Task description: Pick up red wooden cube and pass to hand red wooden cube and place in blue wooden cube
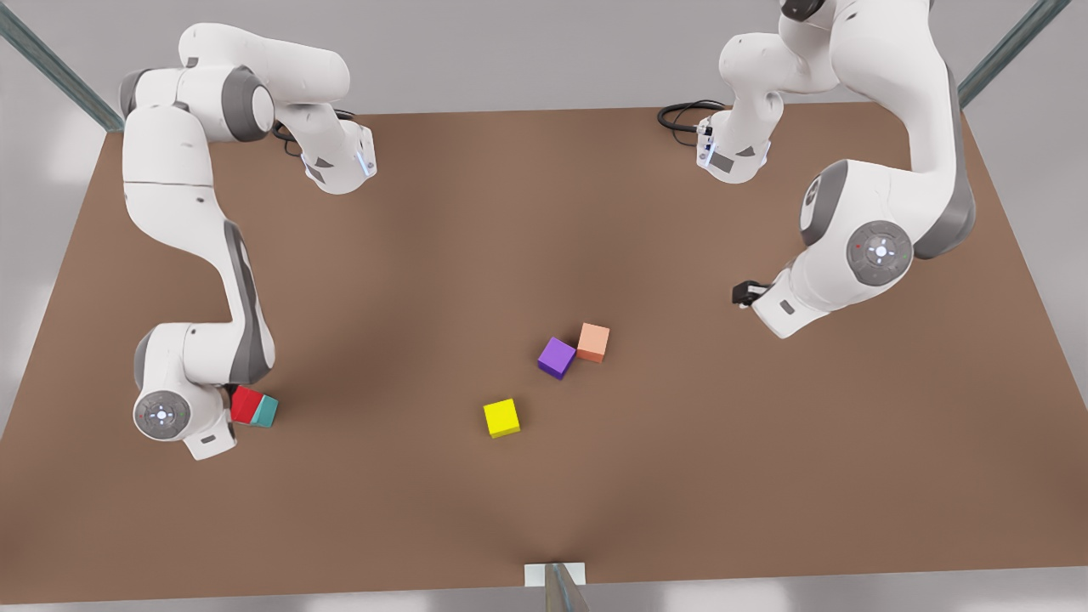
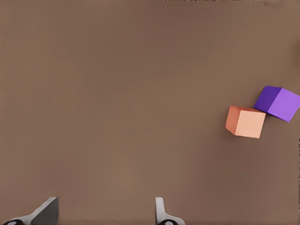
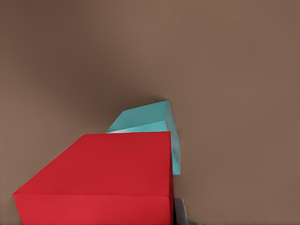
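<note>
Underneath, brown table (image 1: 544, 212), grey walls (image 1: 510, 51)

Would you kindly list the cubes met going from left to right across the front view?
red wooden cube → blue wooden cube → yellow cube → purple cube → salmon-orange cube

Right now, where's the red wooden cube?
The red wooden cube is at the front view's left, held in the right gripper, directly beside the blue wooden cube and far from the yellow cube.
</note>
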`<state>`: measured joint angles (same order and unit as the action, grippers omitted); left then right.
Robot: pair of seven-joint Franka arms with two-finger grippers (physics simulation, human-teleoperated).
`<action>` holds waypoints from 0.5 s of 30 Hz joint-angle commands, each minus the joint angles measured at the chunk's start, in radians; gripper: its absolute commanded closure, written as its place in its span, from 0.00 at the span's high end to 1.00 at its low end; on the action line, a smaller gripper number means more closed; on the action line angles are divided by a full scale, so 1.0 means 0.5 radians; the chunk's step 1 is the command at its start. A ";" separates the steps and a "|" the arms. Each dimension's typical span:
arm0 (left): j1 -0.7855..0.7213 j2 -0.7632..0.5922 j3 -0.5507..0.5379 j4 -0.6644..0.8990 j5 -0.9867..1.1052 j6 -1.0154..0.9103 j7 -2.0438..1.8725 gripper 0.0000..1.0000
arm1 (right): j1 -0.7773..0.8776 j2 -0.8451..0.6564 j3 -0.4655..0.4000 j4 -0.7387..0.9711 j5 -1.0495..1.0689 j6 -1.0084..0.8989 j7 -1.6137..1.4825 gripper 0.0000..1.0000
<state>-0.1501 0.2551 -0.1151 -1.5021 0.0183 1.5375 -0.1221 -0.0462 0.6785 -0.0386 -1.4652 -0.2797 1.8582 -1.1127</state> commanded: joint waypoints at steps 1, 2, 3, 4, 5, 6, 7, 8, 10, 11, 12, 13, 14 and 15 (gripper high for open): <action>0.000 -0.004 -0.003 0.004 -0.030 -0.007 -0.121 1.00 | -0.018 0.005 0.000 -0.006 0.007 0.033 0.323 0.38; 0.000 -0.004 -0.006 0.004 -0.030 -0.010 -0.121 1.00 | -0.018 0.005 0.000 -0.009 0.007 0.036 0.323 0.38; -0.003 -0.004 -0.006 0.004 -0.027 -0.010 -0.121 1.00 | -0.021 0.005 0.000 -0.033 0.007 0.063 0.323 0.38; 0.000 -0.004 -0.006 0.004 -0.030 -0.010 -0.118 1.00 | -0.024 0.005 0.000 -0.058 0.010 0.079 0.323 0.38; 0.000 -0.004 -0.006 0.004 -0.027 -0.013 -0.118 1.00 | -0.024 0.002 0.000 -0.058 0.010 0.085 0.323 0.38; 0.000 -0.004 -0.006 0.004 -0.030 -0.013 -0.118 1.00 | -0.024 0.005 0.000 -0.079 0.013 0.118 0.326 0.38; -0.010 -0.004 -0.006 0.004 -0.027 -0.038 -0.124 1.00 | -0.024 0.005 0.000 -0.107 0.013 0.164 0.326 0.38; -0.007 -0.004 -0.006 0.016 -0.024 -0.056 -0.118 1.00 | -0.040 0.008 0.000 -0.125 0.013 0.186 0.326 0.38; -0.016 -0.004 -0.009 0.016 -0.027 -0.090 -0.127 1.00 | -0.043 0.008 0.003 -0.125 0.019 0.192 0.326 0.38; -0.019 -0.004 -0.009 0.028 -0.018 -0.087 -0.130 1.00 | -0.043 0.008 0.000 -0.128 0.041 0.189 0.326 0.38; 0.003 -0.001 -0.003 0.059 -0.024 -0.087 -0.121 1.00 | -0.043 0.008 0.003 -0.128 0.041 0.189 0.326 0.38; 0.000 -0.001 -0.003 0.065 -0.015 -0.087 -0.130 1.00 | -0.043 0.008 0.003 -0.135 0.044 0.189 0.326 0.39; 0.000 -0.004 -0.006 0.065 -0.021 -0.090 -0.133 1.00 | -0.043 0.008 0.000 -0.135 0.053 0.189 0.326 0.68; -0.003 -0.004 -0.006 0.065 -0.021 -0.090 -0.133 1.00 | -0.040 0.008 0.000 -0.135 0.075 0.189 0.326 1.00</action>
<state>-0.1508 0.2544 -0.1175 -1.4712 0.0068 1.5043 -0.1575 -0.0668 0.6834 -0.0367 -1.5330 -0.2693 1.9632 -1.0138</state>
